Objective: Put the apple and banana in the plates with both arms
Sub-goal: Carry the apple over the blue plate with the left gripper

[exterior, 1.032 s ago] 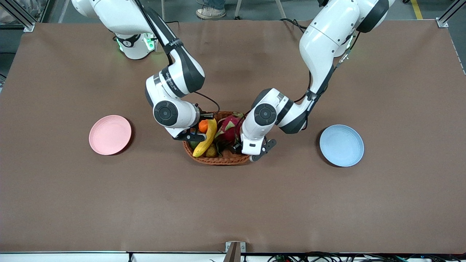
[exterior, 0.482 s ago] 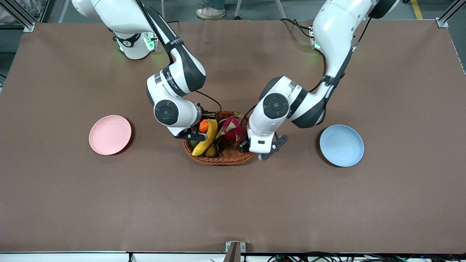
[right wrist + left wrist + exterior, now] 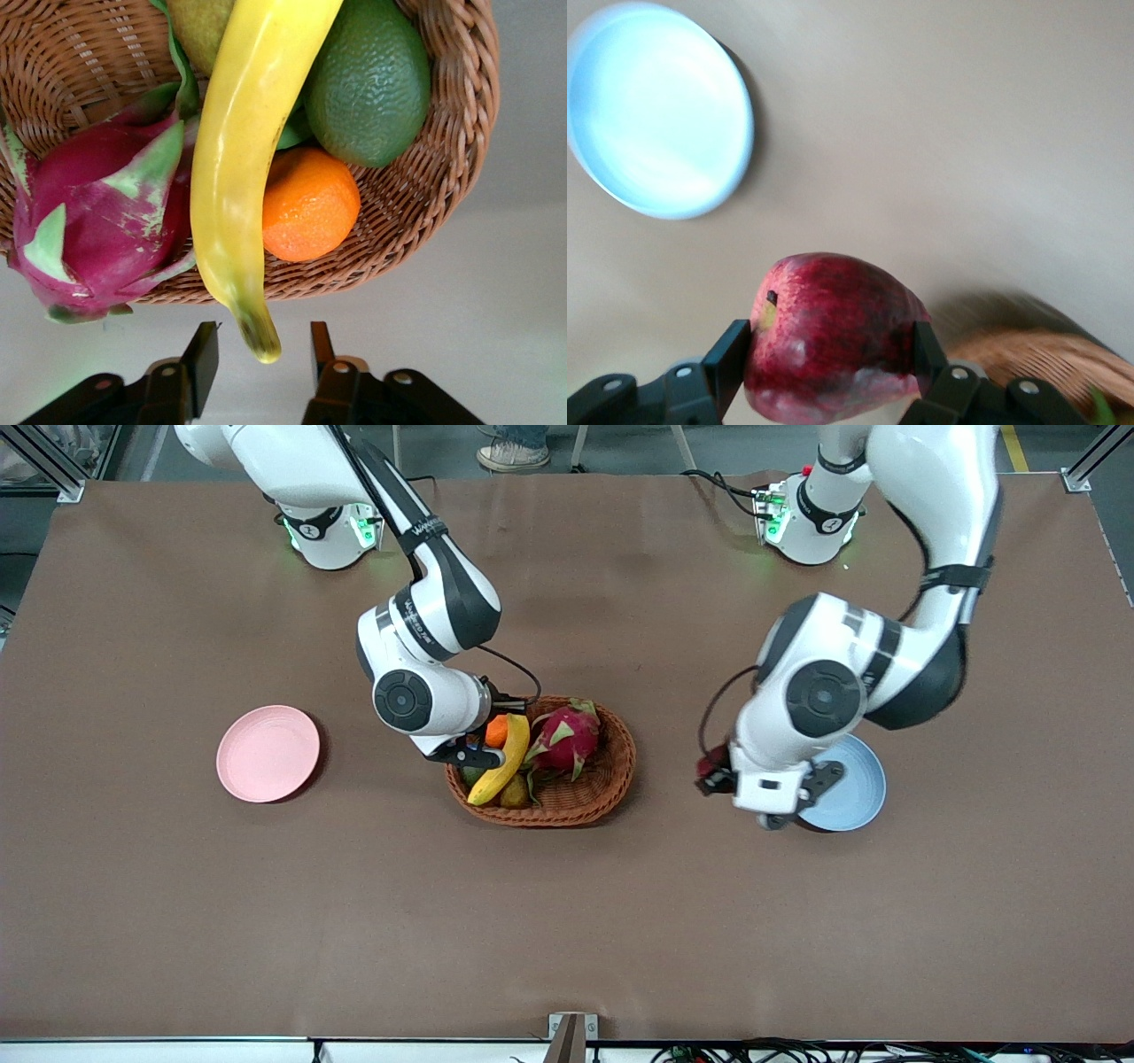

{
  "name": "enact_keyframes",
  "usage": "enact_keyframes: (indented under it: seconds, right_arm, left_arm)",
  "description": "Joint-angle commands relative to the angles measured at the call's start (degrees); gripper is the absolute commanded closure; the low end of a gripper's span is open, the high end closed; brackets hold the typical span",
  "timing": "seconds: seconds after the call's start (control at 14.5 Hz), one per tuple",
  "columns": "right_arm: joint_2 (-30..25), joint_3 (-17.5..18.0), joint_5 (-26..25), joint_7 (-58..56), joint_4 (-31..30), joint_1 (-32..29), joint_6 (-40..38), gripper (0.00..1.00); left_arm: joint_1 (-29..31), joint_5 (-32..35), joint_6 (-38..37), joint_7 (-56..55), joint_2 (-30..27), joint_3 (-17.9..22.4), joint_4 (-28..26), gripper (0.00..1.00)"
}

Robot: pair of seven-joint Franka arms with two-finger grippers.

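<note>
My left gripper [image 3: 714, 772] is shut on the dark red apple [image 3: 833, 336] and holds it above the table between the basket and the light blue plate [image 3: 858, 795], close to the plate's rim. The blue plate also shows in the left wrist view [image 3: 656, 111]. The yellow banana [image 3: 501, 760] lies in the basket across the other fruit. My right gripper [image 3: 263, 354] is open at the basket's rim, and the banana's [image 3: 239, 177] dark tip sits between its fingers without touching them. The pale pink plate [image 3: 267, 753] lies toward the right arm's end of the table.
The brown wicker basket [image 3: 611, 779] stands mid-table with a pink dragon fruit [image 3: 563, 740], an orange [image 3: 494, 732] and a green fruit [image 3: 368, 84] in it. My left arm's wrist covers part of the blue plate.
My left arm has lifted the apple out of the basket and swung it toward the blue plate. My right gripper has stayed at the banana.
</note>
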Motion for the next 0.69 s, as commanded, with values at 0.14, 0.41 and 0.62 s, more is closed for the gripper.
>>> enact_keyframes:
  seconds: [0.14, 0.41, 0.62]
  right_arm:
    - [-0.4, -0.5, 1.5, 0.4, -0.9, 0.9, 0.7, 0.52]
    - [0.4, -0.5, 1.4, 0.3, -0.9, 1.0, 1.1, 0.52]
    - [1.1, -0.6, 1.0, 0.2, -0.9, 0.8, 3.0, 0.52]
  left_arm:
    - [5.6, 7.4, 0.9, 3.6, -1.7, -0.4, -8.2, 0.82]
    - [9.1, 9.6, 6.9, 5.0, -1.8, -0.4, -15.0, 0.81]
    - [10.6, 14.5, 9.7, 5.0, -1.4, -0.4, -18.6, 0.8]
